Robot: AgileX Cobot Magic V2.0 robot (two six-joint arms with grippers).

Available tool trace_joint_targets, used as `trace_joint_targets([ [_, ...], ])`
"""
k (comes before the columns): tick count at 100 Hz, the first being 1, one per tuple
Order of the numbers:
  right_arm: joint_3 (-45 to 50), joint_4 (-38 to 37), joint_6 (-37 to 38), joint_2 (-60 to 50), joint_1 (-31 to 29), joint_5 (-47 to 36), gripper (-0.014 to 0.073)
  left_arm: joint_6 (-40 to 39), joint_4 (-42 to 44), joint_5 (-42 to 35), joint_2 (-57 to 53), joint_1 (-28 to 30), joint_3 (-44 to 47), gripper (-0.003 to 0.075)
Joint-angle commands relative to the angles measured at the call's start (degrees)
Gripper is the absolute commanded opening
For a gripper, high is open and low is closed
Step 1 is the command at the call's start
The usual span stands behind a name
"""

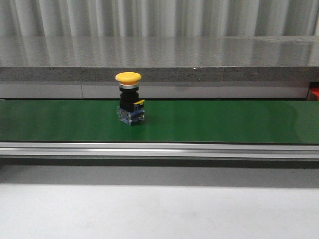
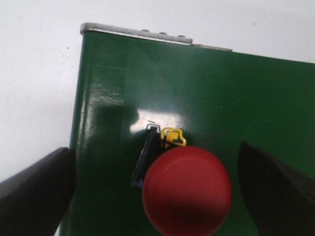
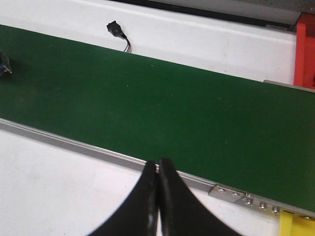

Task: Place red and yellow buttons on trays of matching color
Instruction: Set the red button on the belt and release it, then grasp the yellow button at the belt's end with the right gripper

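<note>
Right now the left gripper (image 2: pixel 155 191) hangs over the end of the green conveyor belt (image 2: pixel 236 98) with its two black fingers (image 2: pixel 37 189) spread wide on either side of a red mushroom-head push button (image 2: pixel 187 191), which stands on the belt and is not touched by either finger. So the step in hand looks like the grasp of the red one. Next, I judge, the arm must lower, centre on the cap or body, and close. Further along the belt in the front view, a yellow mushroom-head push button (image 1: pixel 129 97) stands upright. The right gripper (image 3: pixel 158 196) waits near the belt's aluminium rail (image 3: pixel 98 153), fingers pressed together and holding nothing. A red tray edge (image 3: pixel 305 49) shows beyond.
</note>
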Motion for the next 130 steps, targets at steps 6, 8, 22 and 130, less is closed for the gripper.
trace_joint_targets([
  [6,-1.4,1.8,-0.4,-0.5,0.0,-2.8,-0.0068,3.0,-5.1,-1.2,-4.4,-0.1,-3.3,0.0620],
  [8,-1.4,1.8,-0.4,-0.5,0.0,-2.8,-0.0068,3.6,-5.5,-1.2,-4.9,-0.1,-3.4,0.0617],
  [22,-1.4,1.8,-0.4,-0.5,0.0,-2.8,-0.0068,4.5,-6.1,-2.1,-11.5,-0.1,-3.3,0.0617],
  [130,-1.4,2.4,-0.4,-0.4,0.0,-5.3,-0.0068,6.6,-8.9,-13.1,-69.6,-5.1,37.2,-0.0020],
])
